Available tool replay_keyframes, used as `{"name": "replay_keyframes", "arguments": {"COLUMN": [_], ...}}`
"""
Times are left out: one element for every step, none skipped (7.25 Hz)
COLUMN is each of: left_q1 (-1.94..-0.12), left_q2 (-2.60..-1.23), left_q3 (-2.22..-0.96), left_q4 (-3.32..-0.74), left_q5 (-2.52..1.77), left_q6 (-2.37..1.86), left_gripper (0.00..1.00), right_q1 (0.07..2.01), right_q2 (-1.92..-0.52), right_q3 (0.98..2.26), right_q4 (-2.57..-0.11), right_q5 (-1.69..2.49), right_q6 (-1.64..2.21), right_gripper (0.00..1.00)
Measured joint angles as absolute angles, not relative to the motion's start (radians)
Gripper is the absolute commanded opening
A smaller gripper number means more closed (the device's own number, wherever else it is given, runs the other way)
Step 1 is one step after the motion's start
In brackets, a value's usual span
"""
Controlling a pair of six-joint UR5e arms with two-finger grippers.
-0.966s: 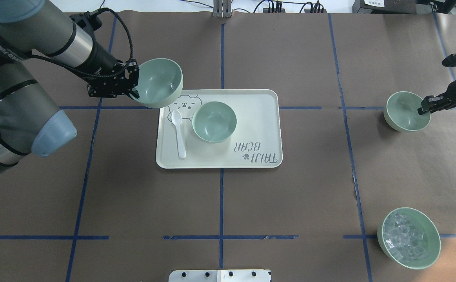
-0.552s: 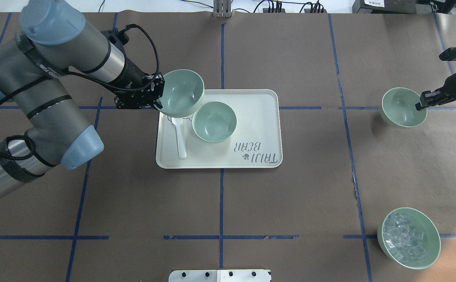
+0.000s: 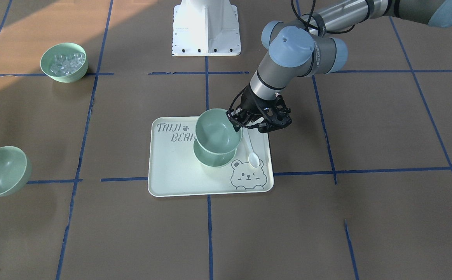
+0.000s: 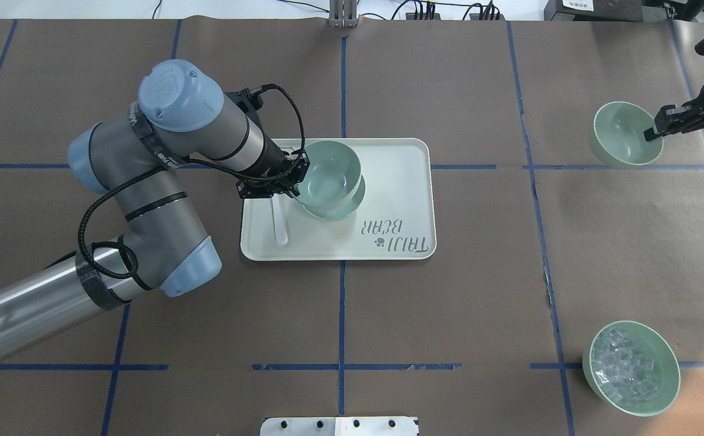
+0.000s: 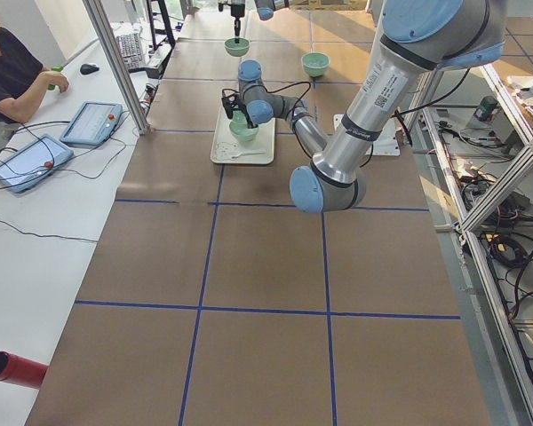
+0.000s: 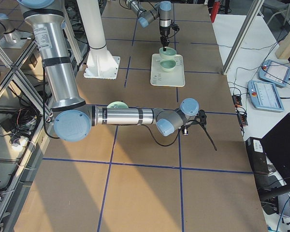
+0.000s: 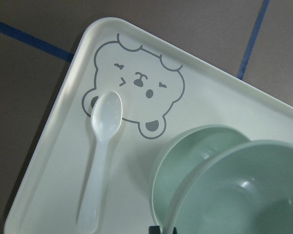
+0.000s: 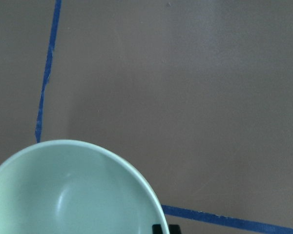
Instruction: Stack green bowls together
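Transport nears its end: the left gripper (image 4: 294,175), clamped on the rim of a green bowl (image 4: 329,175), has swung from the cream tray (image 4: 400,181) corner to above the tray bowl (image 4: 352,209); lowering should nest them. The right gripper (image 4: 654,130) pinches the third bowl (image 4: 621,142), well apart.

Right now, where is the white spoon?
In the overhead view, the white spoon lies on the cream tray, just left of the green bowl standing there.
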State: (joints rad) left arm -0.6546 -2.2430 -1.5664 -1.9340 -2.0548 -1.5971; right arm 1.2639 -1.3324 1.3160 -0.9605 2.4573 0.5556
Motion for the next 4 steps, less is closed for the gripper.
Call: {"name": "replay_keyframes", "arguments": {"left_q1": [-0.649, -0.647, -0.646, -0.646], "left_q2": [-2.246, -2.247, -2.248, -2.25], "left_q3": [-1.546, -1.535, -1.528, -1.522], "left_q4": [-1.961, -1.972, -1.977, -1.979], "left_q5": [-2.049, -2.043, -2.039, -2.037], "left_q6": [-1.597, -1.597, -1.597, -1.597], "left_gripper": [0.0, 0.0, 0.0, 0.0], "right_q1": [1.266, 1.266, 1.267, 1.268], "right_q2": [-1.327, -1.325, -1.324, -1.324], "right_q3": [1.316, 1.316, 1.316, 1.316], "right_q4": [-0.965, -0.967, -0.968, -0.968], "right_q5": [2.459, 2.461, 2.462, 2.463], "right_q6": [0.556, 0.556, 0.557, 0.557], "right_gripper": [0.0, 0.0, 0.0, 0.0]}}
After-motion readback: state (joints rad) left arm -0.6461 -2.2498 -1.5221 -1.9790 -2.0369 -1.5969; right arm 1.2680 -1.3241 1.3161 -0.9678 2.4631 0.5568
